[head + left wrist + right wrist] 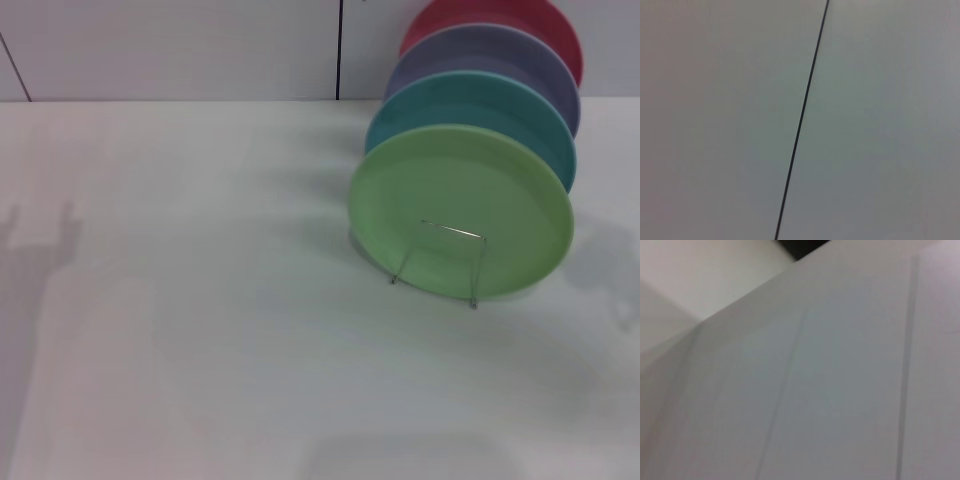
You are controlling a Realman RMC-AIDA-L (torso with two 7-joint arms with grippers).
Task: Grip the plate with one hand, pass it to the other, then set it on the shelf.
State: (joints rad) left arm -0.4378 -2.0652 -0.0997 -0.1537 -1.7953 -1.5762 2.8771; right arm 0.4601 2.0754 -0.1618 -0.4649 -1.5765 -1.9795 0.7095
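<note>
Standing upright in the thin silver wire rack (452,252), the round light green plastic plate (460,208) appears placed; the task looks complete. The left gripper is part open; the right gripper is not visible, so its state cannot be told.

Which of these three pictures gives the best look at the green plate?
The head view. It shows the whole green plate standing on edge at the front of a row of plates, with a wire loop of the rack in front of it. Both wrist views show only plain pale surfaces, with no plate at all.
</note>
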